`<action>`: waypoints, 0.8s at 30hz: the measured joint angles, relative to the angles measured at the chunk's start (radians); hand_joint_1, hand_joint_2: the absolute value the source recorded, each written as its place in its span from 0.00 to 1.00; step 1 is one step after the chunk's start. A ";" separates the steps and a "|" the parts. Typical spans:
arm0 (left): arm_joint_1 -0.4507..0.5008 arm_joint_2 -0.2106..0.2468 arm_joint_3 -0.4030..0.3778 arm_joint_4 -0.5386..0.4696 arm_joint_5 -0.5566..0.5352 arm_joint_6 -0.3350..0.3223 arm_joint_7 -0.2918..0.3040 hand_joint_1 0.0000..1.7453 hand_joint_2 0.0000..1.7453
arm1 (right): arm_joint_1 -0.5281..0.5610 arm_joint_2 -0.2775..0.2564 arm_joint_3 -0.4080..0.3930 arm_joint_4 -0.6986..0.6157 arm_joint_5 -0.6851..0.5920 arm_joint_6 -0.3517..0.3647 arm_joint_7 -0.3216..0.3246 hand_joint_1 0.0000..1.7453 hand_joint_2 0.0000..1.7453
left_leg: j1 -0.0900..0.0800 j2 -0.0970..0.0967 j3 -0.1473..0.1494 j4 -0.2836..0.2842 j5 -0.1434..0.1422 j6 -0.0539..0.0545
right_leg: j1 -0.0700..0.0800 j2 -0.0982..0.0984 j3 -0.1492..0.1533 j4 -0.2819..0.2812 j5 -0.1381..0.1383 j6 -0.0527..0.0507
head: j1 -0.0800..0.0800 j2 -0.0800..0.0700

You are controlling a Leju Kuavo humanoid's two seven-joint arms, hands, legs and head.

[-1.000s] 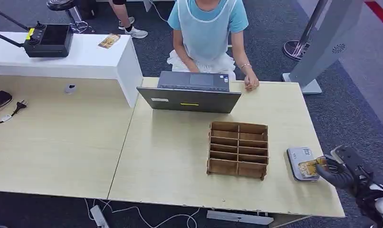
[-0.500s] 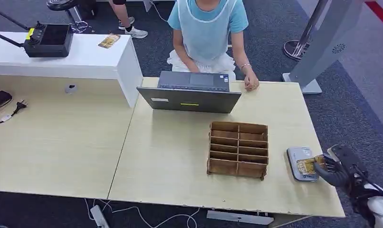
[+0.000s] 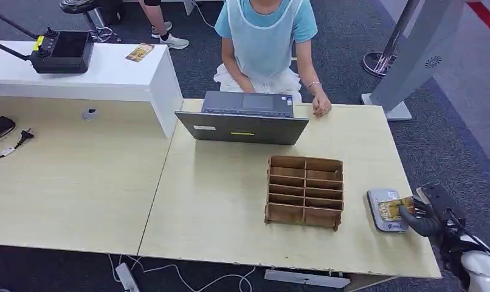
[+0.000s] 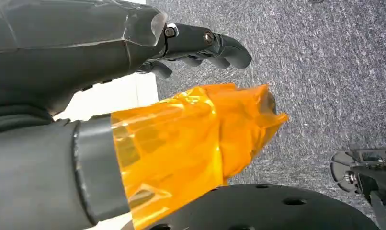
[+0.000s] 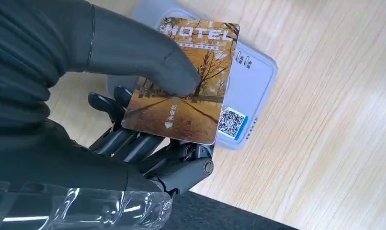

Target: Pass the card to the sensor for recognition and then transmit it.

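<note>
The right hand point(image 5: 133, 115) pinches the card point(image 5: 184, 81) between its thumb on top and its fingers point(image 5: 133, 143) underneath. The card's far end juts past the fingertips over the grey sensor point(image 5: 251, 88), which lies flat on the tabletop point(image 5: 334, 120); whether card and sensor touch is hard to tell. The left hand point(image 4: 148, 48) hangs over the carpet, its fingers point(image 4: 220, 45) curled inward with nothing between them. A wooden organizer point(image 3: 304, 191) stands well apart from the right hand's fingers, beyond the sensor.

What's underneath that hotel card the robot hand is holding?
Under the hotel card, held by the right robot hand, lies a grey card reader on the wooden table. The card covers much of the reader's top, so whether they touch cannot be told.
</note>
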 joint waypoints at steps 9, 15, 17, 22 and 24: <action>0.000 0.000 0.000 0.000 0.000 0.000 0.006 0.00 0.00 | -0.008 0.021 -0.012 0.007 0.094 -0.063 0.020 1.00 1.00 | 0.000 0.000 0.000 0.000 0.000 0.000 | 0.000 0.000 0.000 0.000 0.000 0.000 | 0.000 0.000; 0.000 0.000 0.000 0.000 -0.001 0.000 0.008 0.00 0.00 | -0.015 0.035 -0.012 0.011 0.151 -0.096 0.025 1.00 1.00 | 0.000 0.000 0.000 0.000 0.000 0.000 | 0.000 0.000 0.000 0.000 0.000 0.000 | 0.000 0.000; 0.000 0.000 0.000 0.000 0.000 0.000 0.009 0.00 0.00 | -0.017 0.039 -0.012 0.011 0.160 -0.100 0.029 1.00 1.00 | 0.000 0.000 0.000 0.000 0.000 0.000 | 0.000 0.000 0.000 0.000 0.000 0.000 | 0.000 0.000; 0.000 0.000 0.000 0.000 0.000 0.000 0.009 0.00 0.00 | -0.022 0.047 -0.014 0.012 0.183 -0.105 0.031 1.00 1.00 | 0.000 0.000 0.000 0.000 0.000 0.000 | 0.000 0.000 0.000 0.000 0.000 0.000 | 0.000 0.000; 0.000 0.000 0.000 0.000 0.000 0.000 0.009 0.00 0.00 | -0.024 0.051 -0.017 0.012 0.186 -0.105 0.031 1.00 1.00 | 0.000 0.000 0.000 0.000 0.000 0.000 | 0.000 0.000 0.000 0.000 0.000 0.000 | 0.000 0.000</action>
